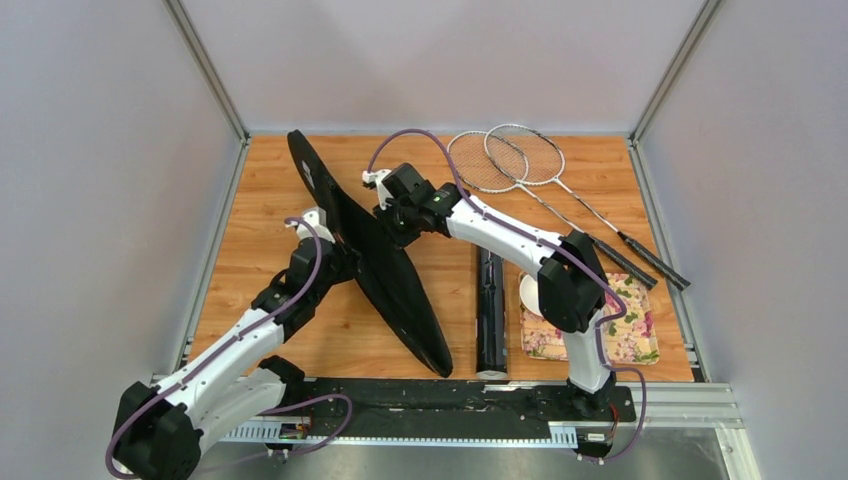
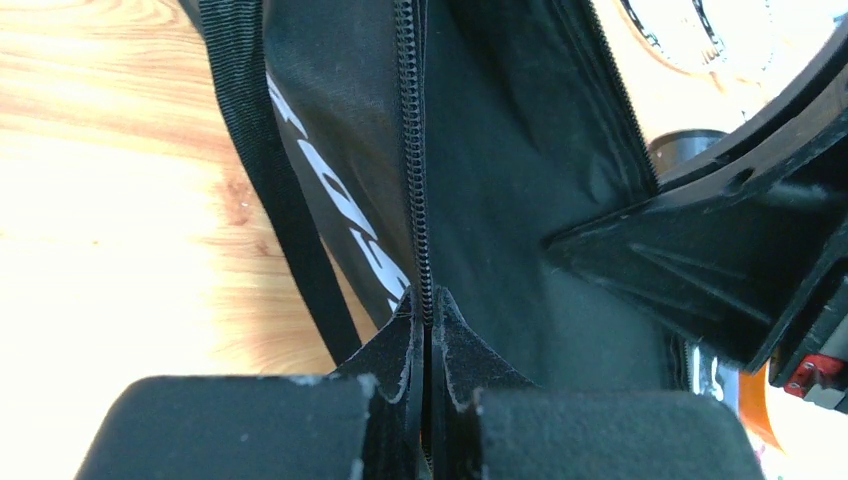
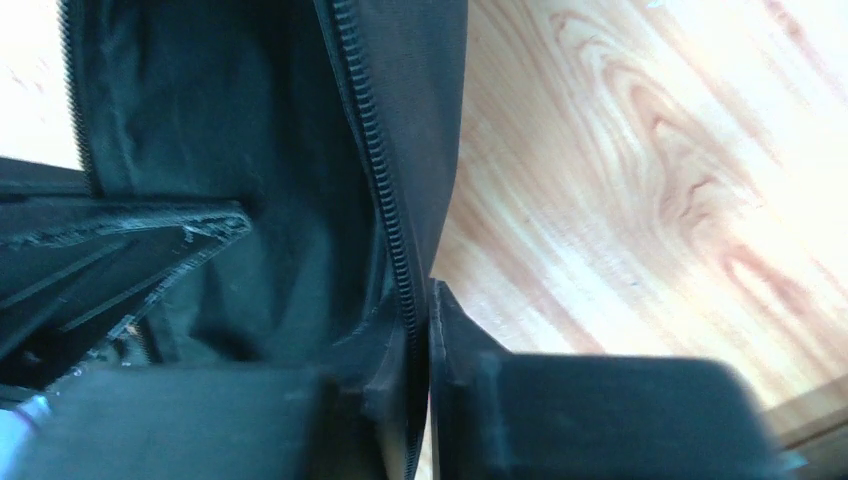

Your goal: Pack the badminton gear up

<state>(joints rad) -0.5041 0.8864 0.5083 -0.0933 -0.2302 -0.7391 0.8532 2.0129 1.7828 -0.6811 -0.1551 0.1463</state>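
- The black racket bag stood on edge, running diagonally across the middle-left of the wooden bench, its mouth open between the two arms.
- The left jaws were pressed together on one zipper edge of the bag.
- The right jaws stood at a narrow gap with the opposite zipper edge running between them; whether they gripped it could not be told.
- The dark tube lay just right of the bag, beside the flower-patterned tray and the white bowl.
- Two rackets lay with heads overlapping at the far right, apart from the bag.
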